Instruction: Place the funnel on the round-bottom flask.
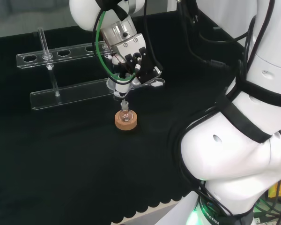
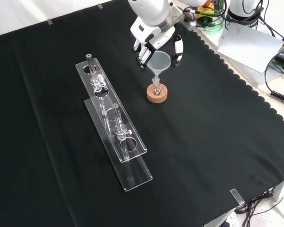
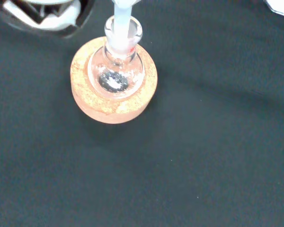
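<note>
Bright even overhead light; glare on white arm (image 1: pixel 253 154); wrist view soft.

We take the cork ring (image 2: pixel 157 94) as landmark: a tan, speckled stand, mottled orange-brown in the wrist view. Seated in it we see the round-bottom flask (image 3: pixel 116 71), clear glass with a faint pink tint and a small red mark at its neck. Above the cork ring we note the funnel (image 2: pixel 159 61), translucent and milky white. Beside the funnel, the hand (image 2: pixel 154 45) is black and white; green cable (image 1: pixel 103 51) runs along the white arm (image 1: pixel 253 131) above it. The surface (image 2: pixel 217 142) under the cork ring is plain black cloth with a scalloped edge. The rack (image 2: pixel 116 125) near the cork ring is colourless and clear.
</note>
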Available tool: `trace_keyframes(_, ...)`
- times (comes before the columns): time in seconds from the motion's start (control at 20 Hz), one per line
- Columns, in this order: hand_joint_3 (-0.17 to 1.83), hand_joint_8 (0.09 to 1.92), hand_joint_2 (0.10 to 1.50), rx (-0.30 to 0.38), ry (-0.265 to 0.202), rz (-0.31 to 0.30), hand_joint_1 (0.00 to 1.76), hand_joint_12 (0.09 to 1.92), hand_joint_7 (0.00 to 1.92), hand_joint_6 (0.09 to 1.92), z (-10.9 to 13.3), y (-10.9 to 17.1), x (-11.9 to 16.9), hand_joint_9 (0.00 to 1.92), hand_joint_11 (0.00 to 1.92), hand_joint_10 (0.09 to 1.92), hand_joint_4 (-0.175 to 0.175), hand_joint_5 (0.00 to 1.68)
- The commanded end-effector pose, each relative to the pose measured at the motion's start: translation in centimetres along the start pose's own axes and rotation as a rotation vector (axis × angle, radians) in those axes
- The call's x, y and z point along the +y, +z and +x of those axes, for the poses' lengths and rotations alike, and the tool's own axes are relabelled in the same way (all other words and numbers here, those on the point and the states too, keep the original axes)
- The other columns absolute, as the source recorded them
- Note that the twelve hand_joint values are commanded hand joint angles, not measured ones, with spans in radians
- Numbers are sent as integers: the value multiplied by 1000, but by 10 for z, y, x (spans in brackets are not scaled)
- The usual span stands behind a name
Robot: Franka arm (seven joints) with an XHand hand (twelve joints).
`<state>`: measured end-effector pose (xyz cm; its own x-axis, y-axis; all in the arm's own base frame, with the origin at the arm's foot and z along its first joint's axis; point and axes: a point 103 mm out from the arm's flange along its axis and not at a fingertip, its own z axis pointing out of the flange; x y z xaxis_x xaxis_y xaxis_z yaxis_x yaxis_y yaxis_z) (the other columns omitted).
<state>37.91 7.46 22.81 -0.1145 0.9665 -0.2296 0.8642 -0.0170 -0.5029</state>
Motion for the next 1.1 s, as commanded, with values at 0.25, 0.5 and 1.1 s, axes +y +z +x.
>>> trace_keyframes(0.25,695,676,747,-3,16,30,869,1241,774,682,-9,11,3,1137,635,447,-17,812)
trace_keyframes(0.5,695,677,747,-3,12,31,869,1241,773,683,-8,14,4,1136,634,448,-17,811)
trace_keyframes(1.1,696,679,747,-20,7,23,870,1242,773,684,5,15,9,1135,633,449,-17,810)
